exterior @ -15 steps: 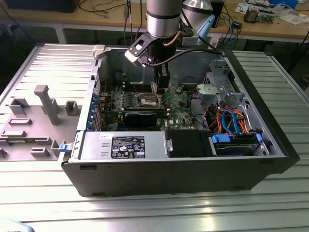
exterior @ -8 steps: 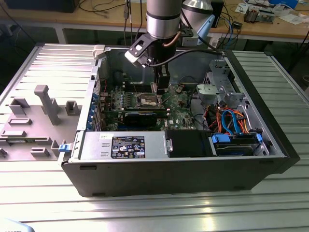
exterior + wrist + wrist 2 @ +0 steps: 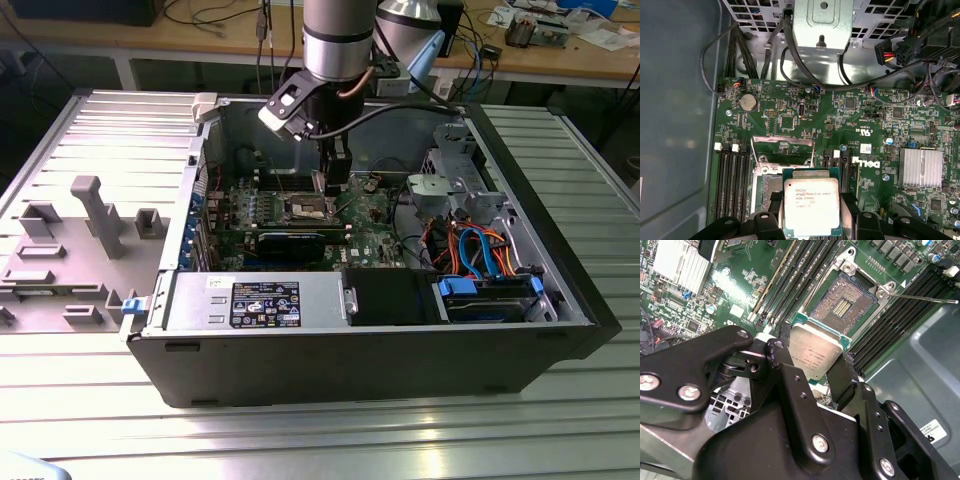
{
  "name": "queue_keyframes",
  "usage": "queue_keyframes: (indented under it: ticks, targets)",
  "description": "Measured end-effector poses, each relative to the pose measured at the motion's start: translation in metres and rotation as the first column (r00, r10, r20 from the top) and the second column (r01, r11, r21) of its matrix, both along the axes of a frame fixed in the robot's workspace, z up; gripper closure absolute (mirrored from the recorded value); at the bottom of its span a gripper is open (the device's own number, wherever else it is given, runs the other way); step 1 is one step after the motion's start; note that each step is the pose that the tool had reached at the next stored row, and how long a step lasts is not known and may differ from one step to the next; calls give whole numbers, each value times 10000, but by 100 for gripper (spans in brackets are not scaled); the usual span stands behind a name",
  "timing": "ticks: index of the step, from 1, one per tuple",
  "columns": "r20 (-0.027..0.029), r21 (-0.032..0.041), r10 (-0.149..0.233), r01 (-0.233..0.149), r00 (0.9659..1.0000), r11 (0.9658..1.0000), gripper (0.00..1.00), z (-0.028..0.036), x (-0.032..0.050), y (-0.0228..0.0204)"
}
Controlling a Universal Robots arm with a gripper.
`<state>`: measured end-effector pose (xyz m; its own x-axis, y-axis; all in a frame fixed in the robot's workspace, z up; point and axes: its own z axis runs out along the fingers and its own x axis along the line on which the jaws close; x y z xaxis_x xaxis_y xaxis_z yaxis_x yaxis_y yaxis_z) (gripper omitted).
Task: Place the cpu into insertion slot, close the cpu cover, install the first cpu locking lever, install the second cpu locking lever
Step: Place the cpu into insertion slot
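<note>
Quick tally of what was in there: one robot arm (image 3: 338, 40), one gripper (image 3: 814, 365) with two black fingers (image 3: 788, 375), and exactly one cpu (image 3: 812, 207). There was one open tower case (image 3: 380, 350), one green motherboard (image 3: 840, 125), one insertion slot (image 3: 845, 302) and one cpu cover (image 3: 782, 139). The memory slots (image 3: 733, 190) looked like four on each side of the socket, so eight total, though the gripper hid part of them. Add one coin cell battery (image 3: 748, 102), one finned silver heatsink (image 3: 921, 167) and one long black graphics card (image 3: 290, 240). I could make out two thin lever rods (image 3: 925, 298). The grey fixture blocks (image 3: 100, 215) beside the case were too jumbled to count properly.
</note>
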<state>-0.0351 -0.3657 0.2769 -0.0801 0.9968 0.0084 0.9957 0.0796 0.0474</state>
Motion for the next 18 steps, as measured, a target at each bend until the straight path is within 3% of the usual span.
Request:
queue_keyframes:
  ticks: [18]
  targets:
    - [0,1,0,0,10000,10000,46,-31,0,0]
